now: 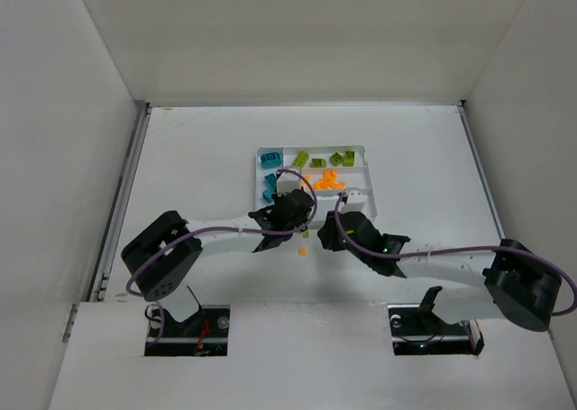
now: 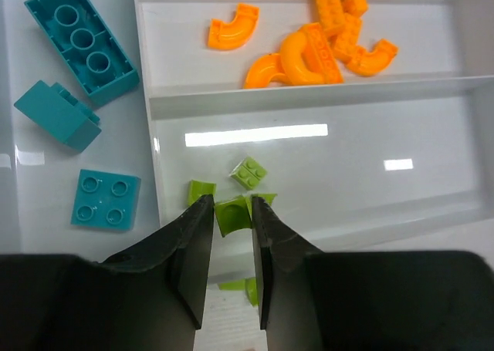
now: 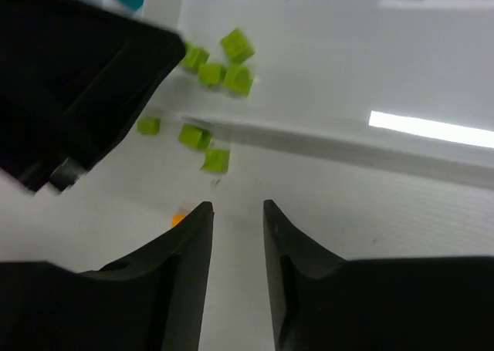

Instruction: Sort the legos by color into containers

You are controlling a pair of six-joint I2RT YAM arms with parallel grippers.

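My left gripper (image 2: 229, 204) is opening, empty, over a lime green curved lego (image 2: 231, 216) in the near long section of the white tray (image 2: 309, 100). A lime stud brick (image 2: 249, 171) and another lime piece (image 2: 201, 190) lie in that section. Orange legos (image 2: 309, 54) fill the middle section, and teal legos (image 2: 81, 42) lie in the crosswise section. In the top view the left gripper (image 1: 293, 208) is at the tray's (image 1: 361, 149) near edge. My right gripper (image 3: 235, 208) is open and empty over the table, also seen from above (image 1: 326, 234).
Loose lime legos (image 3: 216, 160) and a small orange lego (image 3: 179, 220) lie on the table just outside the tray wall (image 3: 324, 143); the orange one also shows from above (image 1: 302, 251). More lime legos (image 1: 320, 160) lie in the far section. The left arm's black gripper body (image 3: 77, 81) is close to my right gripper.
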